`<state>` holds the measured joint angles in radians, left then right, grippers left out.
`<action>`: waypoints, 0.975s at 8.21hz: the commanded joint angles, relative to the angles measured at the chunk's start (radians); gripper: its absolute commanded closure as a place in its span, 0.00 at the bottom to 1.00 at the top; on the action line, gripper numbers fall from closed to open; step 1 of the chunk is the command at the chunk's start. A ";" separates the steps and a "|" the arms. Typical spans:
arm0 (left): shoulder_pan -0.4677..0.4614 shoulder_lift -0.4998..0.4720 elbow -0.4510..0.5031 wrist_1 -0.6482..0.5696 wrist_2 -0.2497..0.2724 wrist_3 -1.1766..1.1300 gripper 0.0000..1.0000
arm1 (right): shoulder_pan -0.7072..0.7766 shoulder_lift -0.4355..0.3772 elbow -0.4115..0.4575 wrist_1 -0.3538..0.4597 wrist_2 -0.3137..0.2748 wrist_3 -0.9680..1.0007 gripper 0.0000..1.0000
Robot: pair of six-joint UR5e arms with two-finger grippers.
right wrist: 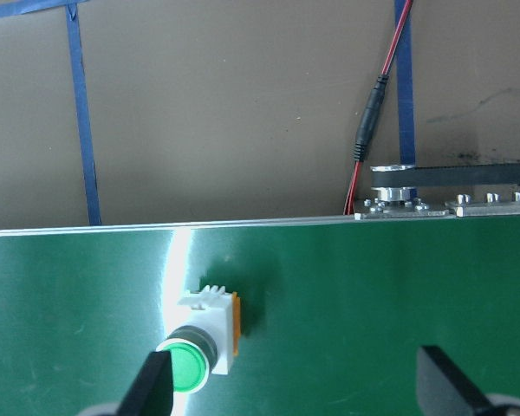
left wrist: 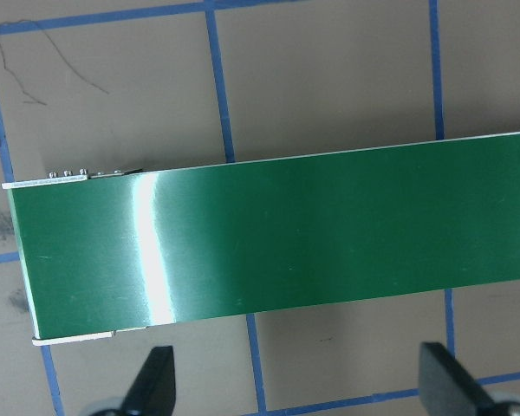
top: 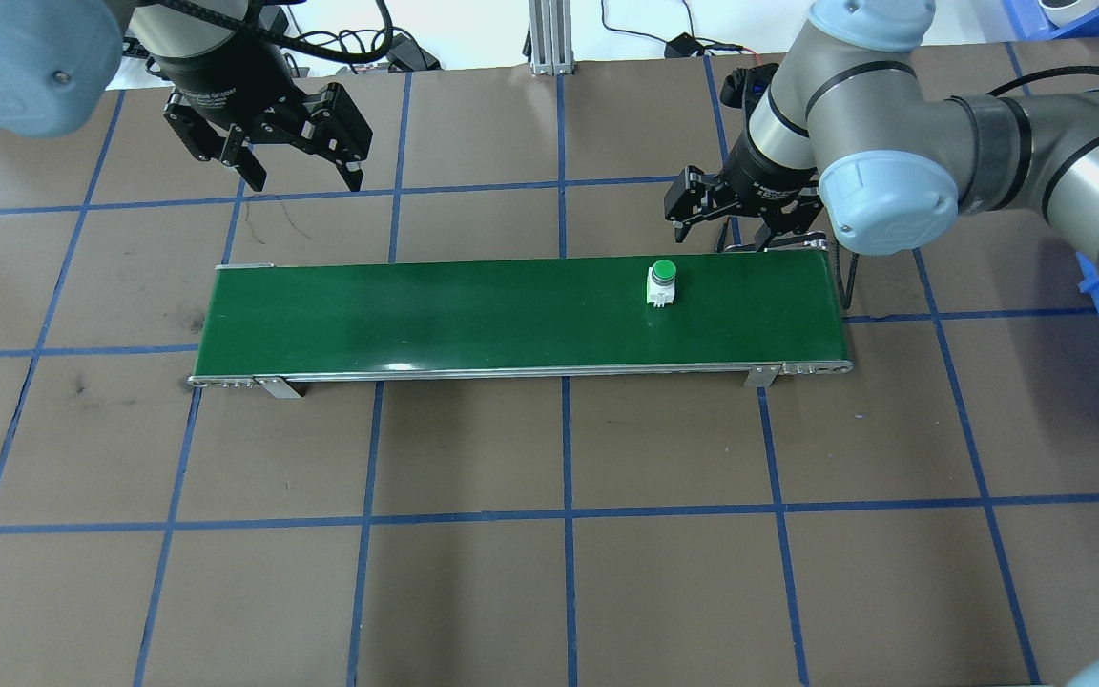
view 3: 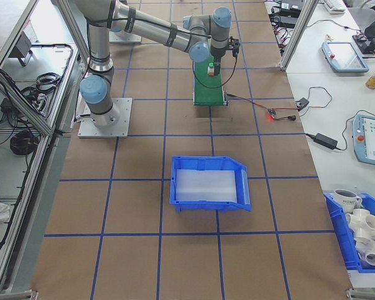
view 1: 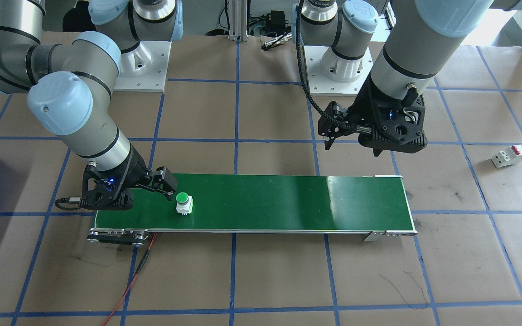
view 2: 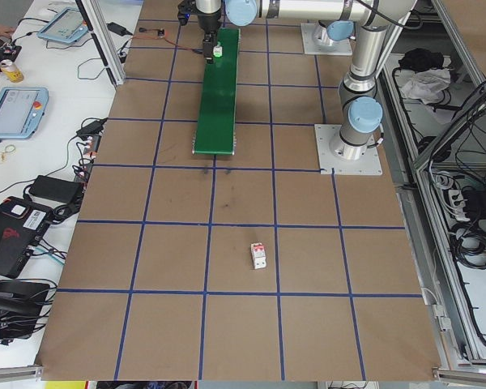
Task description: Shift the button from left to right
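Overhead exterior shows the button (top: 662,283) standing upright on the green belt (top: 473,315), toward the belt's right end, with the right claw (top: 733,221) hovering just beyond the belt's far edge, fingers spread and holding nothing. The left claw (top: 294,157) hangs released above the table (top: 549,572) near the belt's left end, well apart from the button. Judging by its small plastic build, the button should be light and rigid; its round green cap looks smooth and likely slippery, so the flat sides of the white boxy body offer the surer hold.
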<state>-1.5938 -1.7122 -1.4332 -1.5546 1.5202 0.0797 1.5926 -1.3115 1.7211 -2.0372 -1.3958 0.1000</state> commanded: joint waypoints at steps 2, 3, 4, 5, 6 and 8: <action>0.000 0.034 -0.032 0.033 0.003 0.000 0.00 | 0.000 0.050 0.017 -0.005 0.001 0.001 0.00; -0.001 0.045 -0.023 0.030 0.002 0.000 0.00 | 0.000 0.051 0.020 -0.006 -0.011 -0.002 0.00; 0.000 0.046 -0.023 0.028 0.002 0.000 0.00 | 0.000 0.054 0.025 -0.003 -0.026 -0.017 0.08; 0.000 0.049 -0.032 0.019 0.003 -0.008 0.00 | 0.000 0.055 0.034 -0.003 -0.052 -0.025 0.23; 0.000 0.046 -0.021 -0.031 0.030 -0.006 0.00 | 0.000 0.057 0.037 0.000 -0.055 -0.026 0.46; 0.000 0.048 -0.032 -0.050 0.068 -0.012 0.00 | 0.000 0.054 0.034 0.049 -0.112 -0.067 0.93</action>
<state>-1.5939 -1.6657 -1.4588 -1.5820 1.5640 0.0736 1.5922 -1.2559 1.7553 -2.0175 -1.4646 0.0704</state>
